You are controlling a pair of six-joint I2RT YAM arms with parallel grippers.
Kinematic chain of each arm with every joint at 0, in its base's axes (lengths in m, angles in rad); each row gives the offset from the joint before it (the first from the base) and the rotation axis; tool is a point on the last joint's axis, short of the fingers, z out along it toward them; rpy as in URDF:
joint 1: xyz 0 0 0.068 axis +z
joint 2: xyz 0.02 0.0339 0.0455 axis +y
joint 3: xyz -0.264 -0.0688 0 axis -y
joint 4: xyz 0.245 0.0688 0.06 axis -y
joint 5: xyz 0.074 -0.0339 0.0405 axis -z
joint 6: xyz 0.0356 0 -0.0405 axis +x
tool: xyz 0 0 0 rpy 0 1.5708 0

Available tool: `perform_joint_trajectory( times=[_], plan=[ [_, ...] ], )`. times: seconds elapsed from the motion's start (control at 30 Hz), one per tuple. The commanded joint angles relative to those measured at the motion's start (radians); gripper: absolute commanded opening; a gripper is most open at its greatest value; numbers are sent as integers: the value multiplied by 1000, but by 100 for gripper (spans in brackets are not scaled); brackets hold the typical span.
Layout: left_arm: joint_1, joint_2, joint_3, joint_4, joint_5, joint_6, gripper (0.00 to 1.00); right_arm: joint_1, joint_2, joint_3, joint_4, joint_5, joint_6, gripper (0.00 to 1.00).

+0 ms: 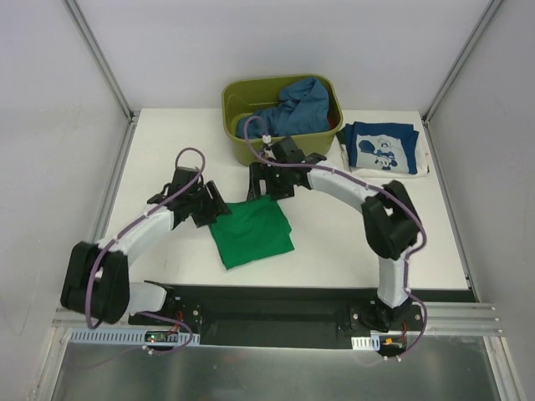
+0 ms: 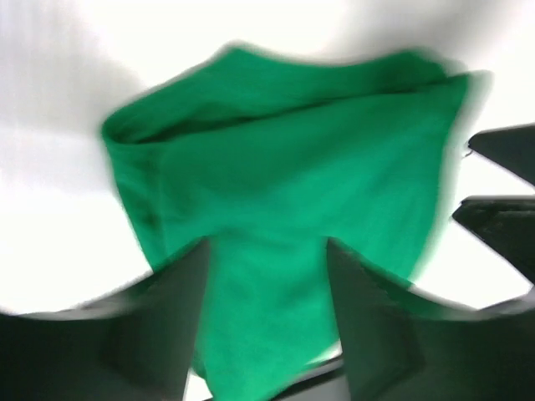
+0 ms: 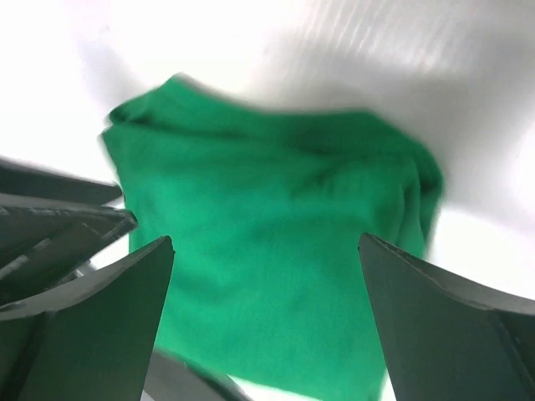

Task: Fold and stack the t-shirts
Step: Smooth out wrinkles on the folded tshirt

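The bright green t-shirt (image 1: 251, 232) lies folded in a rough square on the white table, near the front middle. My left gripper (image 1: 214, 209) hangs over its left far corner with jaws open; the green cloth (image 2: 284, 184) shows between the fingers (image 2: 175, 317). My right gripper (image 1: 266, 189) is over its far edge, jaws wide open, with the green shirt (image 3: 267, 251) below it. The navy t-shirt with white-blue print (image 1: 382, 148) lies folded at the back right. The mid-blue t-shirt (image 1: 294, 105) is bunched in the tub.
An olive-green plastic tub (image 1: 234, 93) stands at the back middle, just behind the right gripper. White walls with metal rails close in the table on the left, right and back. The arm bases sit on a black plate (image 1: 276, 313) at the front edge.
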Motion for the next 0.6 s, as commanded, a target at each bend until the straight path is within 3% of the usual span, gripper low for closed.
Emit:
perform_joint_trajectory(
  times=[0.0, 0.07, 0.23, 0.43, 0.57],
  plan=[
    [11, -273, 56, -6, 38, 25, 81, 53, -343, -26, -65, 173, -128, 97],
    [11, -412, 40, -41, 26, 25, 97, 88, -480, -80, -60, 247, -129, 97],
    [11, -648, 2, -173, -85, 32, 99, 54, -705, -325, -34, 417, -36, 97],
    [11, -768, -48, -292, -189, 25, 99, -25, -661, -424, -30, 241, -115, 97],
    [11, -730, -72, -293, -195, -3, 99, -17, -513, -332, -88, 147, -209, 97]
  ],
)
